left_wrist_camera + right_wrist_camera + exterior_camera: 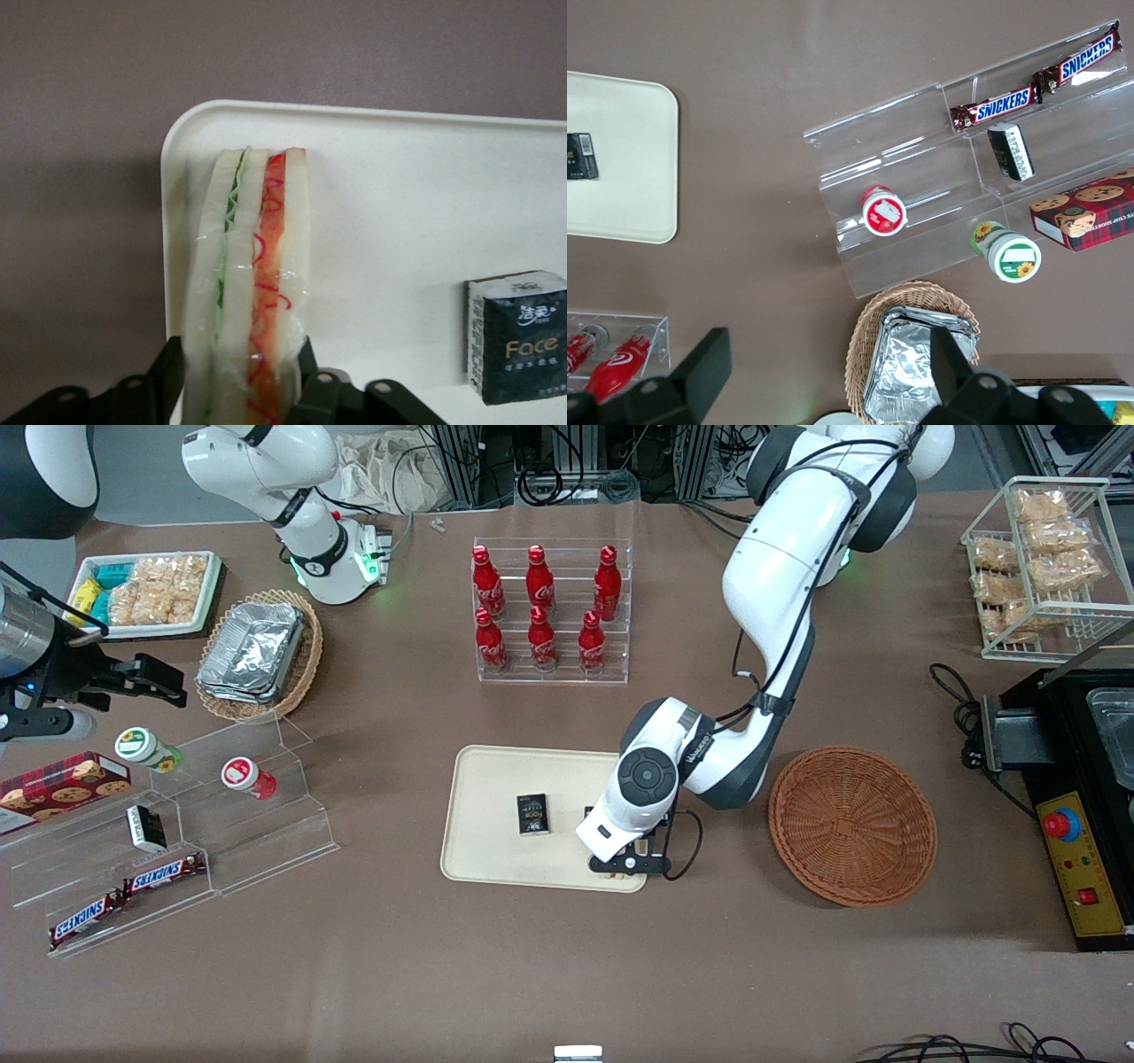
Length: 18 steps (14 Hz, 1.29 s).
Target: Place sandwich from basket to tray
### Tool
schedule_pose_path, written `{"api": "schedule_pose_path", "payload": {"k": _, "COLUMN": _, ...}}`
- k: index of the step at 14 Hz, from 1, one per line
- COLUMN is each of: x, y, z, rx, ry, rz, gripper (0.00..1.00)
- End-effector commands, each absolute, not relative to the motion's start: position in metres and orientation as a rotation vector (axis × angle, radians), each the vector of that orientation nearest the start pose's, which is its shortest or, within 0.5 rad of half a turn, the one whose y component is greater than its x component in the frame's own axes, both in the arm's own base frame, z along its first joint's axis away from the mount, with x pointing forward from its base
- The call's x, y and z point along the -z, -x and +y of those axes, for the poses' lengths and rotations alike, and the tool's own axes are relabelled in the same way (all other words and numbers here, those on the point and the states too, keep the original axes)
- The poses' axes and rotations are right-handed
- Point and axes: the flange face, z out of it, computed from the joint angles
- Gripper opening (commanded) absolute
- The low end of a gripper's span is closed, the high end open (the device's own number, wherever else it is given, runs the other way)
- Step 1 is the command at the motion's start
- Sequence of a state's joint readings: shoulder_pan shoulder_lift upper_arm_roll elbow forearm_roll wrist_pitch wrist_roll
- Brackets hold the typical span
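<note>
Only wrist view shows gripper (244, 376) pinching sandwich (252, 292) over tray (399, 195).

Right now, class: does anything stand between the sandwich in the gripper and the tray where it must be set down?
Nothing visible does. The gripper holds the sandwich directly over a bare corner of the tray. The only other thing on the tray, a small dark tissue pack, lies apart from it.
</note>
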<state>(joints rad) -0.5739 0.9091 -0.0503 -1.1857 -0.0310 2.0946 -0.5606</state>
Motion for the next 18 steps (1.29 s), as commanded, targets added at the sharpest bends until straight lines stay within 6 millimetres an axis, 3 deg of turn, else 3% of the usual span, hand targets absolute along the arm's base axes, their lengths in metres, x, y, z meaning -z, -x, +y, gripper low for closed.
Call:
{"api": "schedule_pose_path", "payload": {"k": 1, "x": -0.286, "y": -0.617, "z": -0.438, "rx": 0.022, "ry": 3.195, "rz": 0.048, "gripper": 1.0}}
{"api": "schedule_pose_path", "payload": {"k": 3, "x": -0.351, "y": -0.616, "z": -0.421, "rx": 0.083, "ry": 3.212, "rz": 0.023, "gripper": 1.0}}
{"api": "schedule_pose_path", "payload": {"k": 4, "x": -0.387, "y": -0.621, "z": -0.4, "rx": 0.09, "ry": 3.206, "rz": -0.017, "gripper": 1.0}}
{"api": "schedule_pose_path", "payload": {"k": 6, "x": -0.447, "y": -0.609, "z": -0.364, "rx": 0.007, "ry": 3.17, "rz": -0.043, "gripper": 1.0}}
{"api": "schedule_pose_path", "payload": {"k": 8, "x": -0.496, "y": -0.583, "z": -0.322, "rx": -0.025, "ry": 3.155, "rz": -0.093, "gripper": 1.0}}
{"api": "schedule_pose_path", "payload": {"k": 10, "x": -0.531, "y": -0.559, "z": -0.26, "rx": 0.003, "ry": 3.162, "rz": -0.132, "gripper": 1.0}}
{"api": "schedule_pose_path", "payload": {"k": 13, "x": -0.571, "y": -0.53, "z": -0.186, "rx": 0.056, "ry": 3.18, "rz": -0.102, "gripper": 1.0}}
{"api": "schedule_pose_path", "payload": {"k": 16, "x": -0.599, "y": -0.531, "z": -0.112, "rx": 0.04, "ry": 3.173, "rz": -0.09, "gripper": 1.0}}
{"api": "schedule_pose_path", "payload": {"k": 18, "x": -0.614, "y": -0.545, "z": -0.039, "rx": 0.02, "ry": 3.178, "rz": -0.073, "gripper": 1.0}}
